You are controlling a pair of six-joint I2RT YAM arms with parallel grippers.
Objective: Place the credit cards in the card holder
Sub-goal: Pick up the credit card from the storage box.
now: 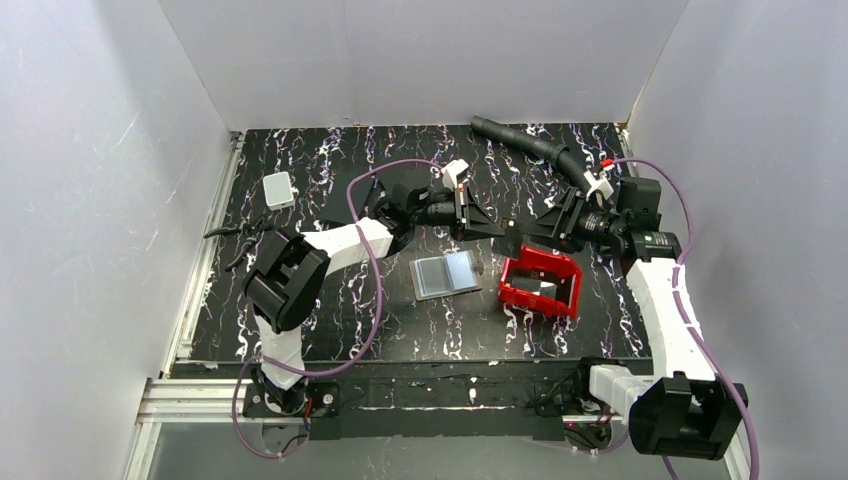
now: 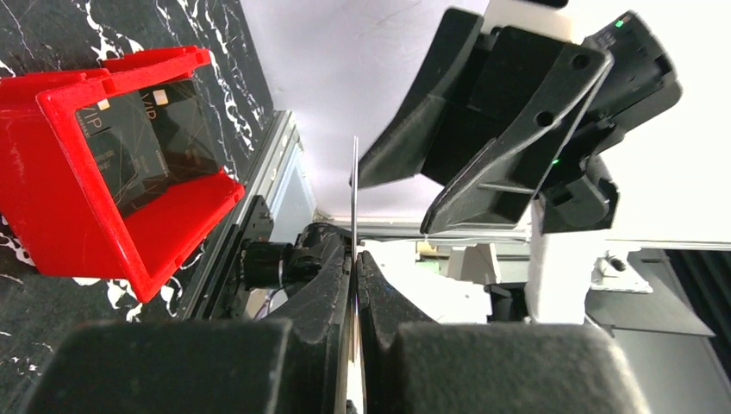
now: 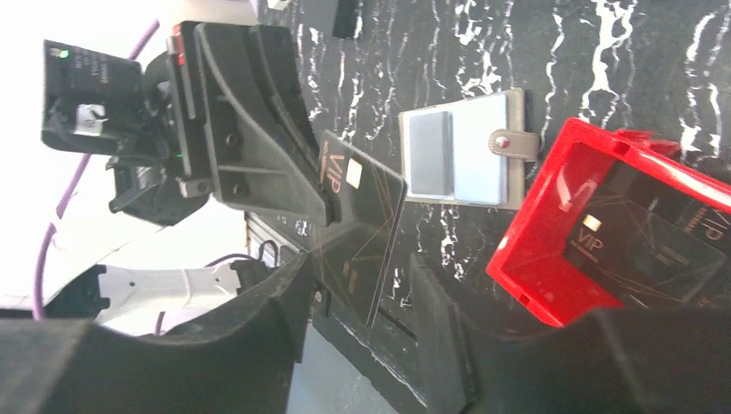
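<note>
Left gripper is clamped on a credit card, edge-up in mid-air. Right gripper, spread apart, sits at its free end. Card holder lies open on the worktop beside the red tray, which holds more cards.

Table: black marble pattern w/ white & faint purple veins. Tray: bright red. Held credit card: black, thin gold lines, gold "VIP", pale chip. Credit cards in tray: same look. Card holder: taupe edge, pale grey inside, darker grey pocket. Box: white. Cables: purple.
</note>
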